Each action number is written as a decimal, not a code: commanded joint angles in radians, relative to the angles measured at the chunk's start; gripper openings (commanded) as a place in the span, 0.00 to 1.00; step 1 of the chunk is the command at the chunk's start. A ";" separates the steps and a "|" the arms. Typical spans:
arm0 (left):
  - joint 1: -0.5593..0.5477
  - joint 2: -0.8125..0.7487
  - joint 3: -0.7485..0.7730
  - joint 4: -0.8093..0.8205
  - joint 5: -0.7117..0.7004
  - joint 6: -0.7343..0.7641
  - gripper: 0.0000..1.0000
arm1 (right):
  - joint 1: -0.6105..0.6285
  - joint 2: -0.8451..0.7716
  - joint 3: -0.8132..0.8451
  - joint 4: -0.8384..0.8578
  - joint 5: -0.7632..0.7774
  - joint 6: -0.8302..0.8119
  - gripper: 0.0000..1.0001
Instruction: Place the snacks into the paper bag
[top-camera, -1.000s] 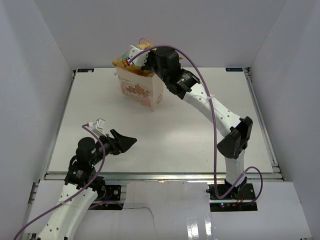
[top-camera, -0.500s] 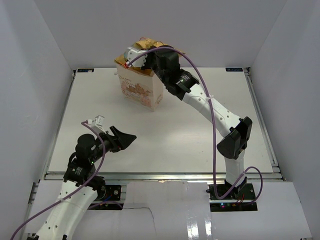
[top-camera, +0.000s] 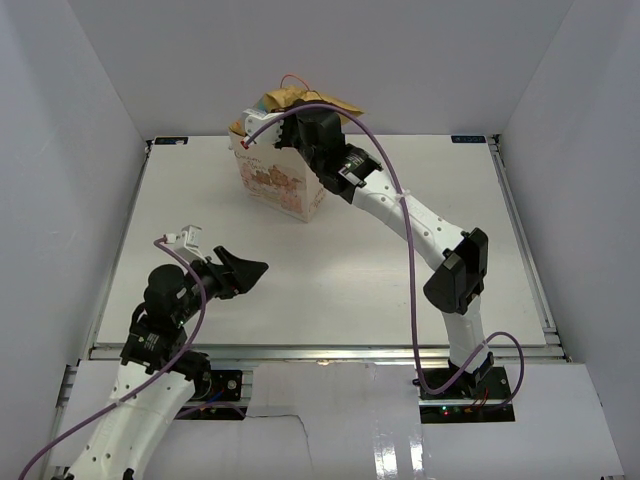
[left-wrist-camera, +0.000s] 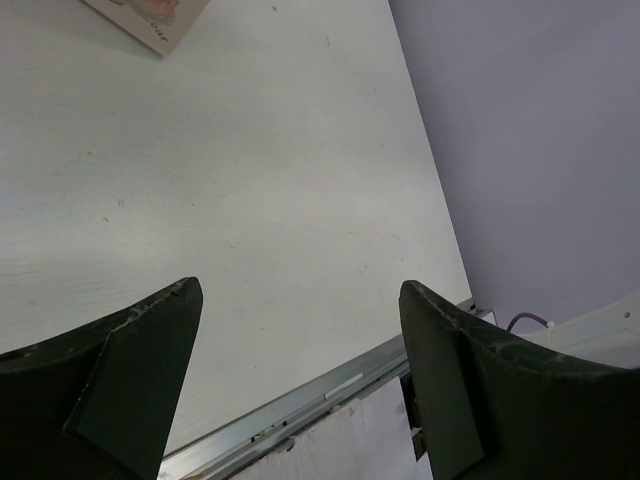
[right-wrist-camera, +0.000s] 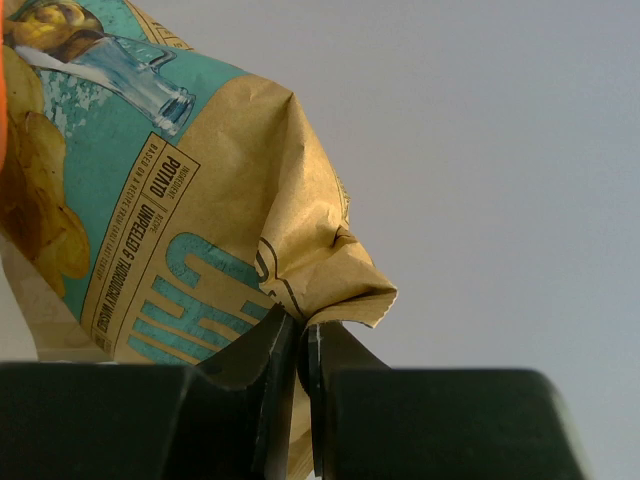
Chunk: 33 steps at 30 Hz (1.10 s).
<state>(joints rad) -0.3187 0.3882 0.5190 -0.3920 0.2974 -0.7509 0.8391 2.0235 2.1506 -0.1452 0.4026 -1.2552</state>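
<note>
The cream paper bag (top-camera: 277, 182) with a brownish print stands upright at the far middle of the table; its corner shows in the left wrist view (left-wrist-camera: 145, 17). The yellow-and-teal crisp bag (top-camera: 297, 99) sticks out of its top. My right gripper (top-camera: 290, 125) is over the bag mouth, shut on a corner of the crisp bag (right-wrist-camera: 180, 230), with its jaws (right-wrist-camera: 303, 335) pinching the crumpled edge. My left gripper (top-camera: 252, 270) is open and empty, held above the near left of the table (left-wrist-camera: 297, 290). No small sweets or packets show.
White walls enclose the table on the left, back and right. The table's metal front rail (left-wrist-camera: 320, 390) runs just below the left gripper. The right arm's forearm (top-camera: 420, 225) spans the right middle of the table.
The right gripper has turned a little at the bag's mouth. The left arm has drawn slightly back and left.
</note>
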 joint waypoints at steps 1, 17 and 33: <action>-0.005 -0.008 0.064 -0.016 -0.063 0.030 0.91 | 0.002 -0.008 0.032 0.091 0.036 -0.079 0.11; -0.005 0.092 0.190 -0.016 -0.118 0.108 0.94 | 0.017 -0.022 -0.063 0.078 -0.030 -0.205 0.16; -0.005 0.063 0.185 -0.031 -0.107 0.097 0.94 | 0.018 -0.006 -0.009 -0.027 -0.176 0.046 0.66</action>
<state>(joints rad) -0.3191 0.4561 0.7017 -0.4118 0.1905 -0.6548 0.8539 2.0247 2.0808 -0.1547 0.2691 -1.2819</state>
